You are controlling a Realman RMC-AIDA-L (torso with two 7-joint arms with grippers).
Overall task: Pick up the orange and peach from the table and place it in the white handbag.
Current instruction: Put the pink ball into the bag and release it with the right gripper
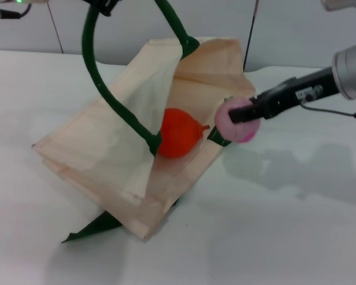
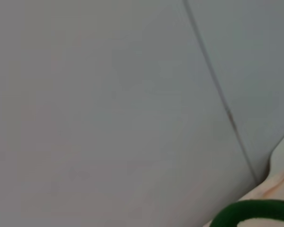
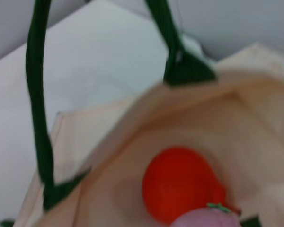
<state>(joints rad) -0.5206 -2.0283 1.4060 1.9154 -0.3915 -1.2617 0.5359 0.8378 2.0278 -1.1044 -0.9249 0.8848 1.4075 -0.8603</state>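
You already had the orange [image 1: 178, 133] inside the white handbag [image 1: 107, 160]. Your right gripper [image 1: 244, 117] was clenched on the peach [image 1: 238, 121] at the bag's right-hand mouth; dropping it in remained. Your left gripper was closed on the bag's handle.

I see bright, even light on the table [image 1: 296, 237], with only a soft grey shadow under my right arm. My right wrist view is blurred, the orange [image 3: 180, 182] and peach [image 3: 206, 220] smeared; my left wrist view is hazy.
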